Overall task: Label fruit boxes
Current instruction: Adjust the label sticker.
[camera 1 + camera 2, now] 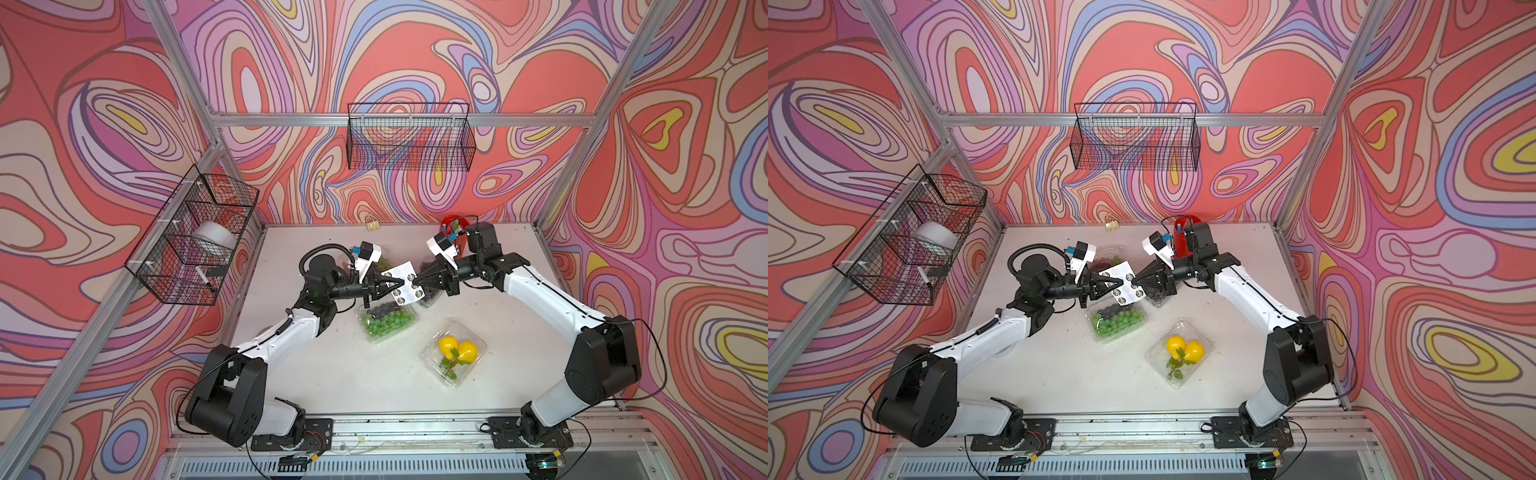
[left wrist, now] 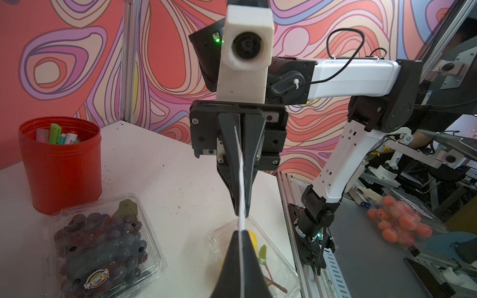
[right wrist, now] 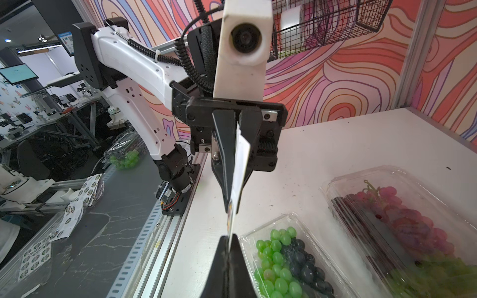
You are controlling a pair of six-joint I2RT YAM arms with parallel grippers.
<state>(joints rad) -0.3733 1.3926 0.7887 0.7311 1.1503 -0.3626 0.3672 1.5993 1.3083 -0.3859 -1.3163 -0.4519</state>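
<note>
A white sticker sheet [image 1: 400, 272] [image 1: 1121, 272] hangs in mid-air between my two grippers. My left gripper [image 1: 401, 282] [image 2: 241, 232] is shut on one edge, and my right gripper [image 1: 416, 285] [image 3: 229, 236] is shut on the opposite edge. The sheet shows edge-on in both wrist views. Just below stands the fruit box of green and dark grapes [image 1: 386, 322] [image 3: 284, 260]. The lemon box [image 1: 455, 353] [image 2: 271, 255] lies nearer the front. The dark purple grape box [image 2: 103, 242] sits under my right gripper. The red-green grape box [image 3: 402, 219] [image 1: 1106, 259] lies behind my left wrist.
A red pen cup [image 2: 60, 165] [image 1: 1183, 239] stands at the back behind my right arm. Wire baskets hang on the back wall [image 1: 409, 137] and the left wall [image 1: 195, 237], the latter holding a tape roll. A small brass object [image 1: 372, 225] lies at the table's back edge.
</note>
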